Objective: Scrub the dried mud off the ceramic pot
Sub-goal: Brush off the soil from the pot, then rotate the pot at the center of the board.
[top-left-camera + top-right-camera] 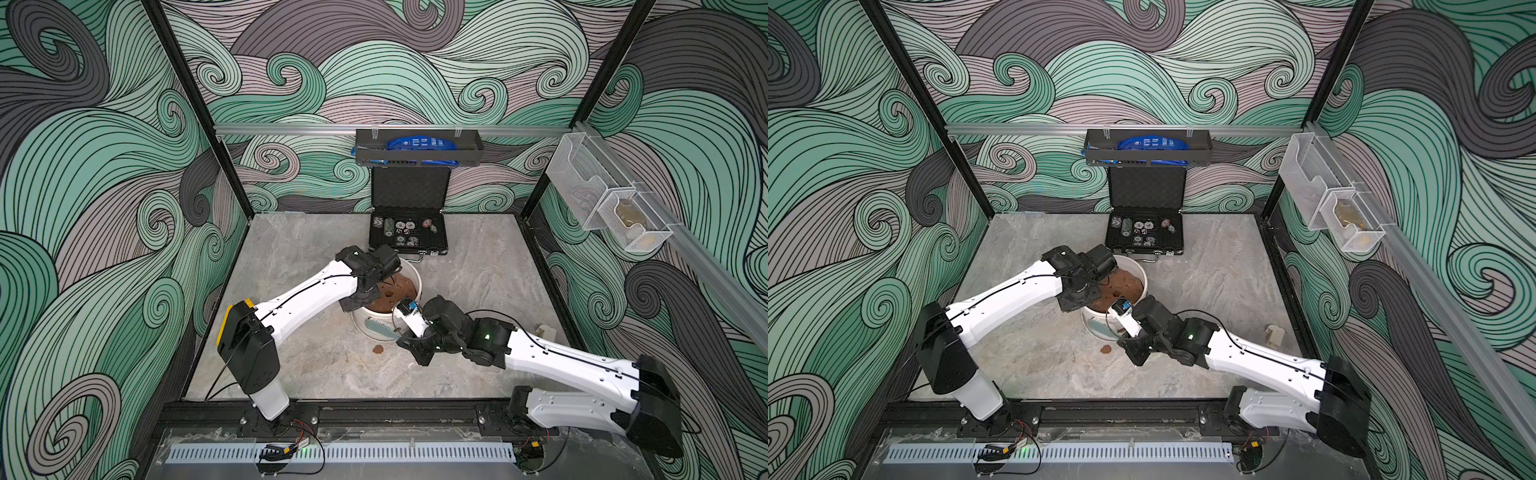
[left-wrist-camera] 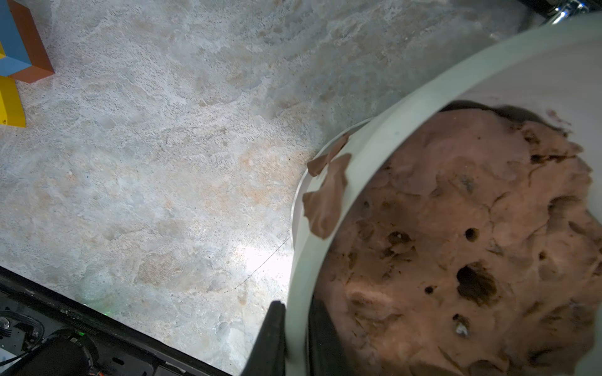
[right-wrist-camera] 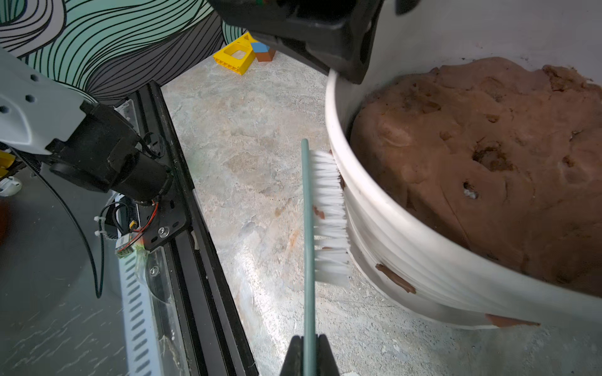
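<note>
Brush (image 3: 327, 215), green-backed with white bristles, pinched at its handle between the closed jaws of the right gripper (image 3: 308, 353). The bristles lie against the ribbed outer wall of the ceramic pot (image 3: 423, 260). Dried mud (image 3: 395, 279) shows as 2 reddish-brown patches lower on that wall. The left gripper (image 2: 296, 325) clamps the pot rim, 1 finger inside and 1 outside. A brown mound (image 3: 472, 146) fills the pot, which stands mid-table (image 3: 260, 146).

Step in hand: scrubbing the wall. The next stroke likely calls for firm pressure drawn toward those patches, with the rim grip steadying the pot.
</note>
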